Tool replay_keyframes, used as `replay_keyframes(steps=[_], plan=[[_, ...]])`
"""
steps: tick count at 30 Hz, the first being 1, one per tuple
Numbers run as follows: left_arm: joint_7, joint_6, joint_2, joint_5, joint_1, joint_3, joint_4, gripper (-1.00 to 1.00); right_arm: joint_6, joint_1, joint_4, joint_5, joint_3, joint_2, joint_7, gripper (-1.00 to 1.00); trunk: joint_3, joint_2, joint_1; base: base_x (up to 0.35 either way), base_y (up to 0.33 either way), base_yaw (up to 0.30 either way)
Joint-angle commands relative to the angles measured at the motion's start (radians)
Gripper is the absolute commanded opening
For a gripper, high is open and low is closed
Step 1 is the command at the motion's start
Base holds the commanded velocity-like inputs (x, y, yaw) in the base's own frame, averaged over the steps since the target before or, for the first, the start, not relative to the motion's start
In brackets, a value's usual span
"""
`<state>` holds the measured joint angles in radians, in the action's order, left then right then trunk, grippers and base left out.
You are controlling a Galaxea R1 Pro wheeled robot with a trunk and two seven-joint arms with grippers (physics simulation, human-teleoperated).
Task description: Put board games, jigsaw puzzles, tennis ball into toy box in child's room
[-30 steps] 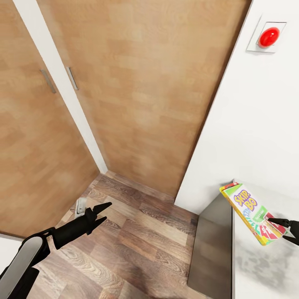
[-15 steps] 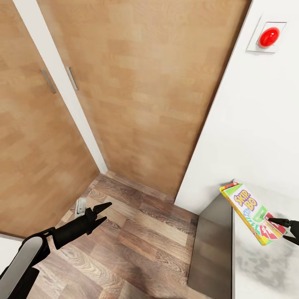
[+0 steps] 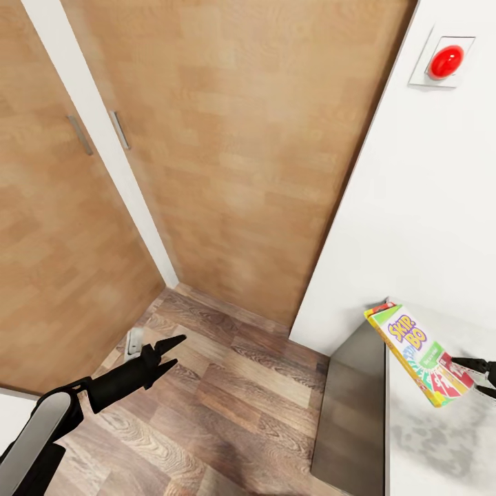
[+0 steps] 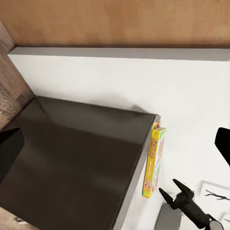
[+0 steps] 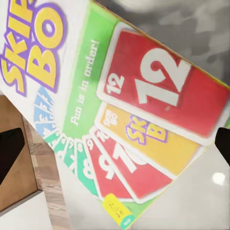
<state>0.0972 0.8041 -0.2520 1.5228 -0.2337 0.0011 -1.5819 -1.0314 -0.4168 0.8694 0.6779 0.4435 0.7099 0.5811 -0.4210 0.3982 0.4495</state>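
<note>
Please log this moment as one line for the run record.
right gripper: open at Skip-Bo box | box: flat on table | left gripper: open, idle

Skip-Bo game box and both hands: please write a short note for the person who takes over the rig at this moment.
Left hand: open, empty, over the wood floor.
Right hand: open, fingers pointing at the game box; I cannot tell if they touch it.
The game box is lying flat near the rim of the pale table.
Done: nothing that can be confirmed here.
Left: grasp the game box, take it to the toy bin, then the other toys.
</note>
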Motion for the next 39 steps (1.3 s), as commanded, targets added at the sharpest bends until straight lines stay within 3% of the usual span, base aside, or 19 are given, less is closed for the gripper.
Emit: replay_keyframes(steps=[1,3,6,7,10,11,13,16,18,21,23,24,26,33,34,35,39], plan=[[0.01,0.003,0.001,0.011,-0.002,0.0,-0.001,1.0,-0.004,0.0,0.01,-0.007,0.011,0.007,0.007,1.0,-0.002,0.002,0.001,0.0,0.0,0.0],[0.01,0.003,0.004,0.01,-0.003,-0.001,-0.001,1.0,-0.003,0.001,0.019,-0.007,0.025,0.014,0.007,1.0,-0.002,0.002,0.001,0.0,0.0,0.0],[0.015,0.002,0.024,0.008,-0.01,-0.009,0.0,1.0,-0.001,0.005,0.041,-0.007,0.087,0.029,-0.003,1.0,-0.002,0.002,0.001,0.0,0.0,0.0],[0.015,0.002,0.024,0.008,-0.01,-0.009,0.0,1.0,-0.001,0.005,0.041,-0.007,0.087,0.029,-0.003,1.0,-0.002,0.002,0.001,0.0,0.0,0.0],[0.022,0.002,0.051,-0.01,-0.028,-0.025,0.01,1.0,0.0,0.009,0.074,-0.007,0.17,0.038,-0.021,1.0,-0.002,0.002,0.001,0.0,0.0,0.0],[0.022,0.002,0.051,-0.01,-0.028,-0.025,0.01,1.0,0.0,0.009,0.074,-0.007,0.17,0.038,-0.021,1.0,-0.002,0.002,0.001,0.0,0.0,0.0],[0.027,0.002,0.069,-0.049,-0.048,-0.043,0.022,1.0,0.006,0.011,0.111,-0.008,0.224,0.04,-0.029,1.0,-0.002,0.002,0.001,0.0,0.0,0.0],[0.029,0.001,0.078,-0.077,-0.059,-0.055,0.029,1.0,0.012,0.013,0.13,-0.008,0.248,0.04,-0.032,1.0,-0.002,0.002,0.001,0.0,0.0,0.0],[0.032,0.001,0.102,-0.139,-0.083,-0.08,0.043,1.0,0.025,0.016,0.169,-0.008,0.287,0.038,-0.036,1.0,-0.002,0.002,0.001,0.0,0.0,0.0],[0.034,0.0,0.117,-0.171,-0.094,-0.09,0.052,1.0,0.031,0.02,0.188,-0.009,0.301,0.036,-0.038,1.0,-0.002,0.002,0.001,0.0,0.0,0.0],[0.034,0.004,0.152,-0.222,-0.117,-0.105,0.078,1.0,0.04,0.035,0.223,-0.008,0.321,0.034,-0.039,1.0,-0.002,0.002,0.001,0.0,0.0,0.0],[0.034,0.004,0.152,-0.222,-0.117,-0.105,0.078,1.0,0.04,0.035,0.223,-0.008,0.321,0.034,-0.039,1.0,-0.002,0.002,0.001,0.0,0.0,0.0],[0.033,0.008,0.186,-0.256,-0.142,-0.114,0.113,1.0,0.045,0.055,0.257,-0.008,0.334,0.031,-0.04,1.0,-0.002,0.002,0.001,0.0,0.0,0.0],[0.031,0.013,0.235,-0.292,-0.205,-0.125,0.204,1.0,0.05,0.104,0.341,-0.008,0.348,0.017,-0.039,1.0,-0.002,0.002,0.001,0.0,0.0,0.0],[0.028,0.014,0.253,-0.301,-0.25,-0.128,0.266,1.0,0.052,0.13,0.394,-0.008,0.352,-0.003,-0.039,1.0,-0.002,0.002,0.001,0.0,0.0,0.0],[0.028,0.014,0.253,-0.301,-0.25,-0.128,0.266,1.0,0.052,0.13,0.394,-0.008,0.352,-0.003,-0.039,1.0,-0.002,0.002,0.001,0.0,0.0,0.0],[0.022,0.015,0.28,-0.308,-0.335,-0.132,0.369,1.0,0.05,0.169,0.489,-0.007,0.356,-0.044,-0.038,1.0,-0.002,0.002,0.001,0.0,0.0,0.0]])
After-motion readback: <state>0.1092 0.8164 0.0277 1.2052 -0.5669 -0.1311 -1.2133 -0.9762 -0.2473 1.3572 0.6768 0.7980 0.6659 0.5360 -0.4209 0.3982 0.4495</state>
